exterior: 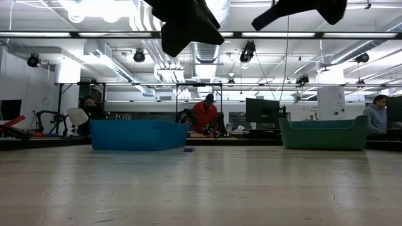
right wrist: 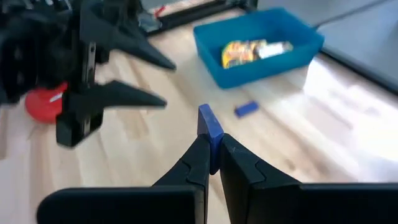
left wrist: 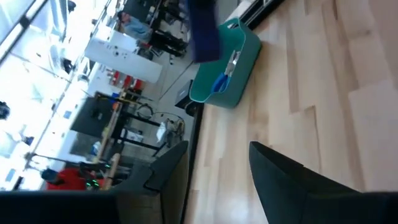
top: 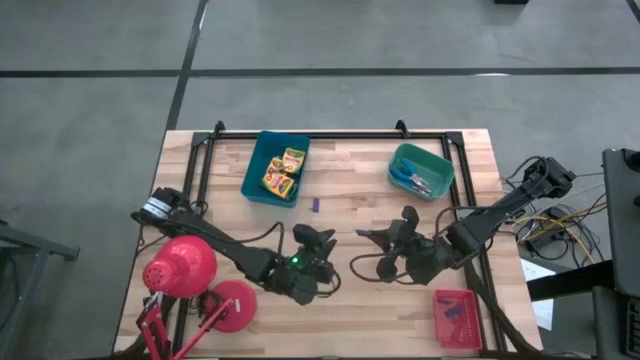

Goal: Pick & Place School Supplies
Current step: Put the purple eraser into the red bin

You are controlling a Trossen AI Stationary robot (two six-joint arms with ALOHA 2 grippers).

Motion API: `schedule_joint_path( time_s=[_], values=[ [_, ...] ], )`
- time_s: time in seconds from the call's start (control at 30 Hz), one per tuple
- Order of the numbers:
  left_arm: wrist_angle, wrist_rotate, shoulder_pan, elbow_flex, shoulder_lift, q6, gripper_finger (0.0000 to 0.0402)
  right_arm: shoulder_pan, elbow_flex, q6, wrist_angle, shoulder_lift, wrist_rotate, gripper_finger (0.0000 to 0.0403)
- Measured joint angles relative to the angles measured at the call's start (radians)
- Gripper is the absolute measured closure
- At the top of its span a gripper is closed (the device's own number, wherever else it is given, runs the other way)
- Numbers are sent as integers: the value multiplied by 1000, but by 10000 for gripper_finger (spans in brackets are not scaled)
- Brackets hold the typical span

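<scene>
Right end effector: fingers clamped on a purple stick, which stands up out of the fingertips. In the high view this end effector sits at centre frame, above the counter.

Left end effector: lower centre of the high view, just left of the right one, fingers apart, holding nothing. In the right wrist view it shows at upper left, spread wide.

A second purple stick lies loose on the counter, just above the left end effector in the high view and right of the blue tray; also seen in the right wrist view.

Crayon boxes lie inside the blue tray, upper centre-left.

Scissors lie in the teal tray, upper right of centre.

Red tray, lower right, holds more sticks.

Red lamp, lower left.
</scene>
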State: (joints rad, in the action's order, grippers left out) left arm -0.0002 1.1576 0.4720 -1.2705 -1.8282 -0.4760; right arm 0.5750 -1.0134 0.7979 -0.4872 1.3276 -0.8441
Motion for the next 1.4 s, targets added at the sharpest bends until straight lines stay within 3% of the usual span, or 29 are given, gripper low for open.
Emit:
schedule_joint_path(
  time_s=[0.1,0.37,0.6,0.8,0.97,1.07,1.27,1.4],
  values=[
    [-2,-19,11,0,0,39,227,5,0,84,-79,-18,61,385],
    [-17,-214,18,0,47,128,227,43,0,277,-245,-32,245,385],
    [-62,-417,9,22,150,222,227,71,0,398,-388,-32,577,385],
    [-85,-409,-3,52,168,224,227,76,-3,489,-438,-32,983,385],
    [-87,-407,-10,71,166,228,227,83,-31,582,-441,-32,1186,385],
    [-83,-425,-16,84,166,240,227,102,-47,634,-442,-32,1235,385],
    [-37,-638,-36,95,166,206,227,160,-42,758,-461,-27,1231,385],
    [-19,-640,-43,96,180,205,227,214,-37,846,-489,-16,1200,385]
  ],
)
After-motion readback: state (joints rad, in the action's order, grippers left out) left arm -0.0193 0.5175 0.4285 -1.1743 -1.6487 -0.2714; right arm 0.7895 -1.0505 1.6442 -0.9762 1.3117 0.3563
